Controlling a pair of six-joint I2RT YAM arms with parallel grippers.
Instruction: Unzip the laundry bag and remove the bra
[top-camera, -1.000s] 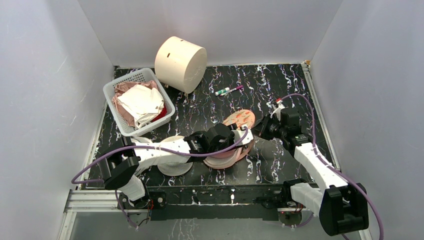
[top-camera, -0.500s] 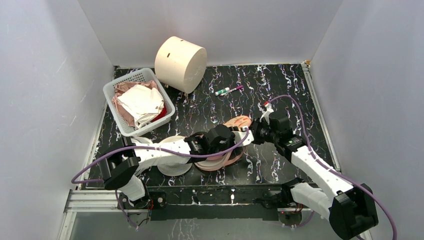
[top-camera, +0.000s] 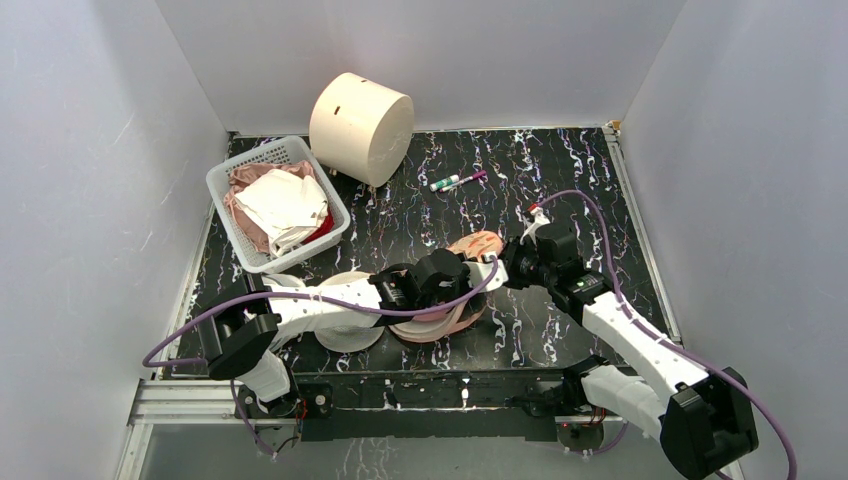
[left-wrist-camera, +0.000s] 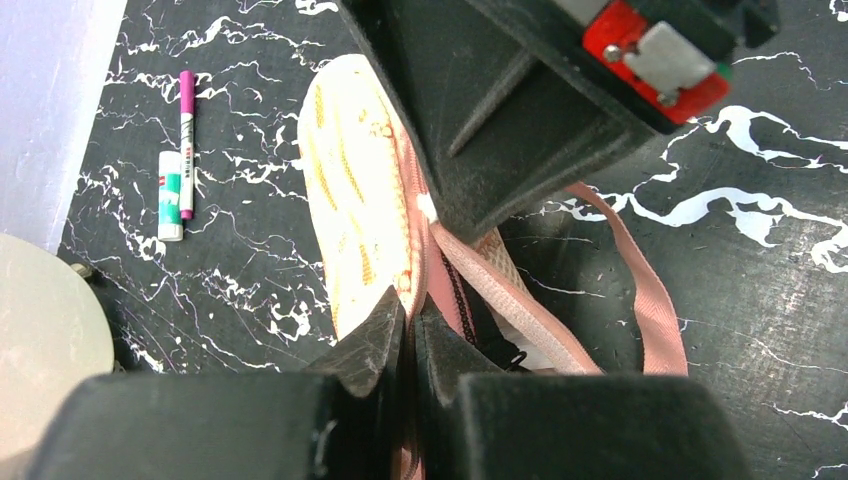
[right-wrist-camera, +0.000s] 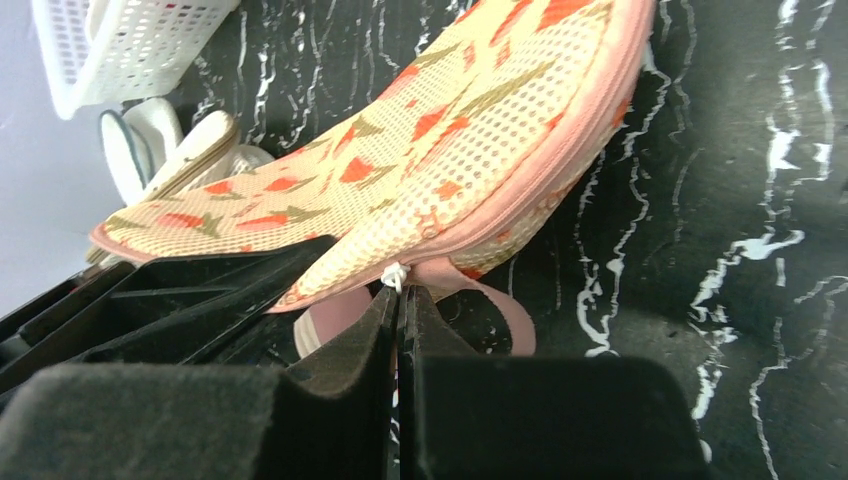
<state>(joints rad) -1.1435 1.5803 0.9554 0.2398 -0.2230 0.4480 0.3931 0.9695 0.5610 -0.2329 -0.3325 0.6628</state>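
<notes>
Laundry bag (top-camera: 478, 244) is held up over the counter (top-camera: 560, 170) between both arms. Its long axis runs diagonally from near left to far right, and its patterned face is tilted. Left hand (left-wrist-camera: 408, 305) is clamped shut on its pink trim. Right hand (right-wrist-camera: 400, 290) pinches the white zip pull (right-wrist-camera: 393, 274) at the seam.

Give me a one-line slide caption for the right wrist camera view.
Right gripper shut on the white zipper pull of the patterned laundry bag, its pink loop strap hanging above the black marbled table.
</notes>
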